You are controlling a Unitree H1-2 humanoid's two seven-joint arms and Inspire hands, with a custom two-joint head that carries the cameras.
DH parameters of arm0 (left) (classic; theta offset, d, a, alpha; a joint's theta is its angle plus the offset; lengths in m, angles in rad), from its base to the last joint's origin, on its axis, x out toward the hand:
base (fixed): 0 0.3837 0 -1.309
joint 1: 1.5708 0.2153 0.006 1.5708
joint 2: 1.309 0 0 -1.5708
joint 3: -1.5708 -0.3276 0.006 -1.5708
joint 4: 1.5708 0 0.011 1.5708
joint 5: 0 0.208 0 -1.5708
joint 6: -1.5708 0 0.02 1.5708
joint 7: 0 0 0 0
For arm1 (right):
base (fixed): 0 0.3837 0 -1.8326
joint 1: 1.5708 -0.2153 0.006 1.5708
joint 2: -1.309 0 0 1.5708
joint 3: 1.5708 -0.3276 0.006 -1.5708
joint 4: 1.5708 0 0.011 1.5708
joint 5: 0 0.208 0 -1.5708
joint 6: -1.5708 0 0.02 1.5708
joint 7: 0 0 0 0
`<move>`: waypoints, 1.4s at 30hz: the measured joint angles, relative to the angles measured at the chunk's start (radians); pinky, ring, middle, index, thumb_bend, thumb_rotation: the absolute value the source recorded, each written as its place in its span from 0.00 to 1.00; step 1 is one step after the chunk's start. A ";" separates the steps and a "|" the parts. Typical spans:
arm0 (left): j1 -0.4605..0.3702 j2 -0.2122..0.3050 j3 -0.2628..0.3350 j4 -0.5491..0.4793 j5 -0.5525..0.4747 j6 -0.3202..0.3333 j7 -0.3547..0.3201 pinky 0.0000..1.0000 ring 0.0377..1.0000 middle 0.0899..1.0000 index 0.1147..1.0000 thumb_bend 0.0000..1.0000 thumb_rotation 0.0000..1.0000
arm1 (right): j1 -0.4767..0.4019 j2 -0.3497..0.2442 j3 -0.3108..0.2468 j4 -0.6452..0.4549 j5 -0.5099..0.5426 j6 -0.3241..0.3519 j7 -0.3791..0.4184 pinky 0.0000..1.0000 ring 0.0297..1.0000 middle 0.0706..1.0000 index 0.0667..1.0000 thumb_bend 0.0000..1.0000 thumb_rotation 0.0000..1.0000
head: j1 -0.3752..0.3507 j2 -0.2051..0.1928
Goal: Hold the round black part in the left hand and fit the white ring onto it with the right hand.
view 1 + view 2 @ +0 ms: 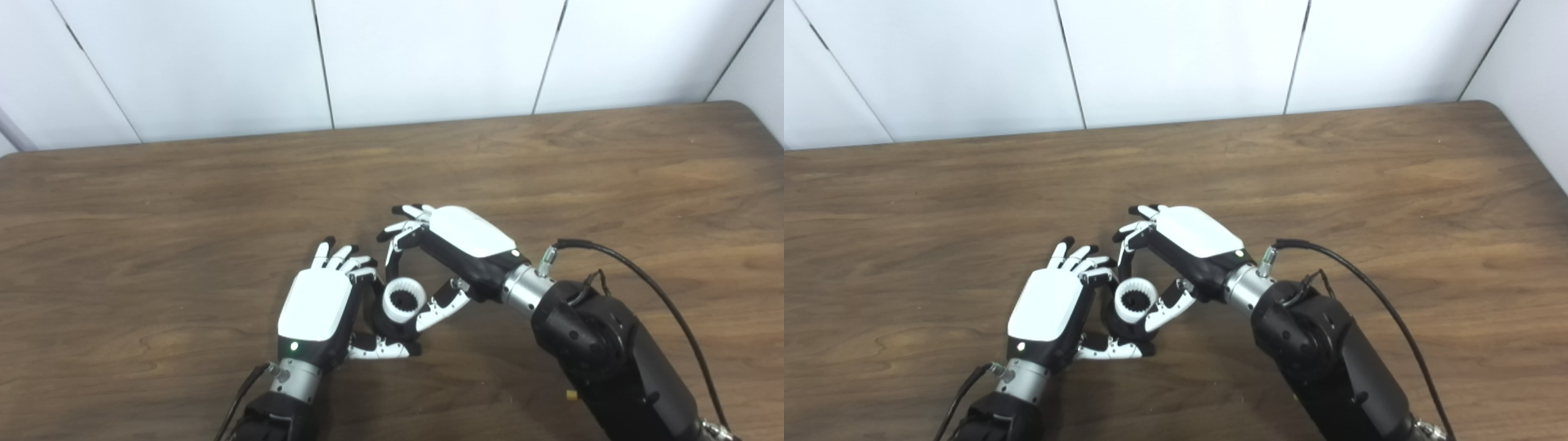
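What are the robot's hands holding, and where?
The right hand pinches the white ring's rim; the left hand grips the black part beneath it.

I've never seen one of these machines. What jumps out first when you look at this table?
Two white-and-black robot hands meet near the middle front of the brown wooden table. Between them sits a white ring with a toothed inner edge, on top of a round black part. The left hand cradles the black part from the left, while the right hand pinches the ring from the right.
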 measured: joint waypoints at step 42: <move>-0.003 -0.016 -0.019 0.009 0.005 0.012 0.013 1.00 0.89 0.75 0.42 0.52 0.05 | 0.008 0.001 -0.002 0.042 0.016 -0.022 -0.006 1.00 0.96 0.81 0.44 0.53 0.13 | 0.023 -0.008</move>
